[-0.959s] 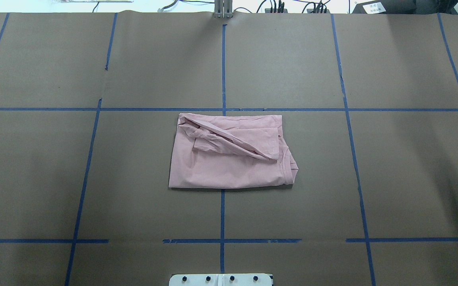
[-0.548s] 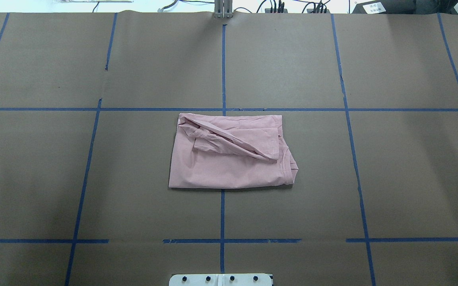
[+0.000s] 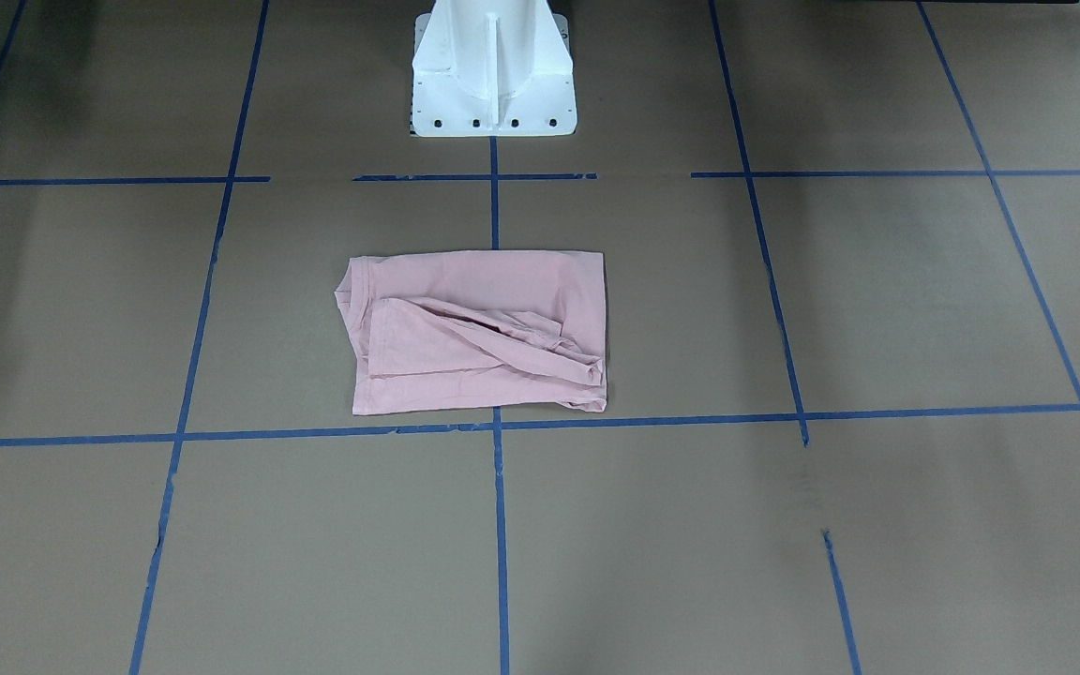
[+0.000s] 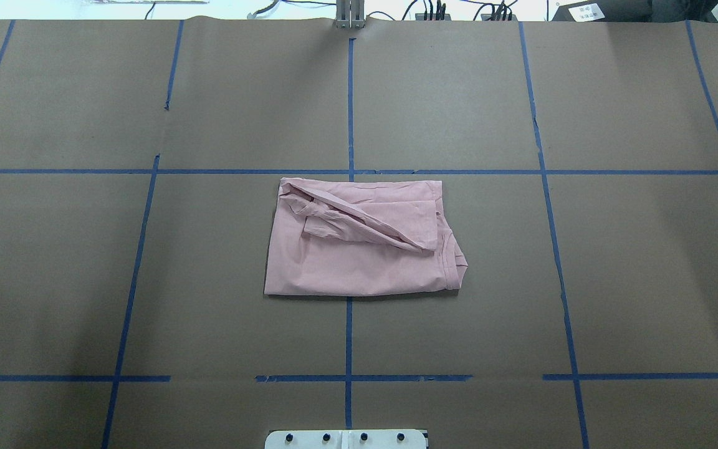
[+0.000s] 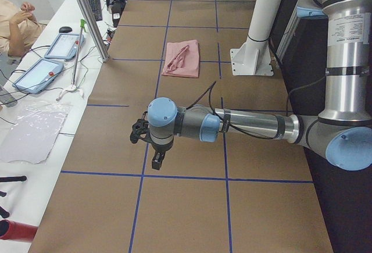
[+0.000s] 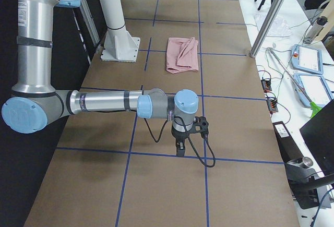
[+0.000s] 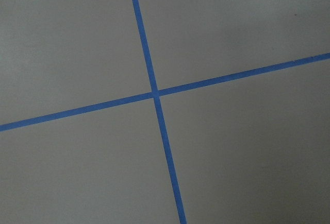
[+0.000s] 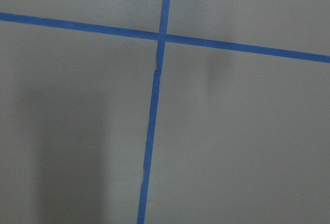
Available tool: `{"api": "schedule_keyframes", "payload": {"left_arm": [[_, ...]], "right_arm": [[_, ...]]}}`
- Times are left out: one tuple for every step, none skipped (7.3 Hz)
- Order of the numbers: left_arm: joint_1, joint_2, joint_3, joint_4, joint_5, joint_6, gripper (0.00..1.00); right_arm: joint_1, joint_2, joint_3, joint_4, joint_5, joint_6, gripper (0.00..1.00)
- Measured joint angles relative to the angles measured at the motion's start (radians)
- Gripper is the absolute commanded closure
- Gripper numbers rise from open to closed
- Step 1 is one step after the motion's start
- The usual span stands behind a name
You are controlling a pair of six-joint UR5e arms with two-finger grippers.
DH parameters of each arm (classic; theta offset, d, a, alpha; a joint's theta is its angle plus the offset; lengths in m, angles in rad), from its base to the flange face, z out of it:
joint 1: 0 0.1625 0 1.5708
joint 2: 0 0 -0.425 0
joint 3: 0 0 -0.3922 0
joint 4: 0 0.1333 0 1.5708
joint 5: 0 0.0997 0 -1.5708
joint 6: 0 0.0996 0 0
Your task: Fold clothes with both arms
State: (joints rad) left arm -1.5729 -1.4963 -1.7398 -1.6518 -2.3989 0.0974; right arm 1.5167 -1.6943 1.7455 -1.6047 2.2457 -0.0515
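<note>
The left claw (image 5: 146, 150) and right claw (image 6: 180, 144) hang well apart from the shirt (image 4: 359, 255), off its short ends. They are open.

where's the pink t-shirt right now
In the overhead view the folded pink T-shirt lies at the middle of the table, straddling the central blue tape line, straight ahead of the white pedestal.

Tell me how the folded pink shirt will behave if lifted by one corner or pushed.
Probably floppy: the pink T-shirt lies in soft creased layers, so a one-corner lift would likely make it droop and unfold. Likely light: thin fabric, lying flat. Pushed, it may bunch rather than slide whole over the brown paper, judging by its wrinkled top flap.
</note>
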Motion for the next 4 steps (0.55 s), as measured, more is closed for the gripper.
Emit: {"api": "schedule_keyframes", "payload": {"left_arm": [[0.0,0.002,0.002,-0.004,-0.003,-0.002,0.0],[0.002,0.0,0.018,-0.01,-0.001,-0.002,0.0],[0.005,-0.003,0.042,-0.016,0.005,-0.001,0.0],[0.006,-0.004,0.055,-0.021,0.01,0.0,0.0]], "right_arm": [[0.0,-0.008,-0.002,0.02,0.001,0.001,0.0],[0.001,-0.011,-0.004,0.03,0.008,0.002,0.0],[0.001,-0.011,-0.008,0.035,0.022,0.003,0.0],[0.003,-0.012,-0.012,0.037,0.036,0.002,0.0]]}}
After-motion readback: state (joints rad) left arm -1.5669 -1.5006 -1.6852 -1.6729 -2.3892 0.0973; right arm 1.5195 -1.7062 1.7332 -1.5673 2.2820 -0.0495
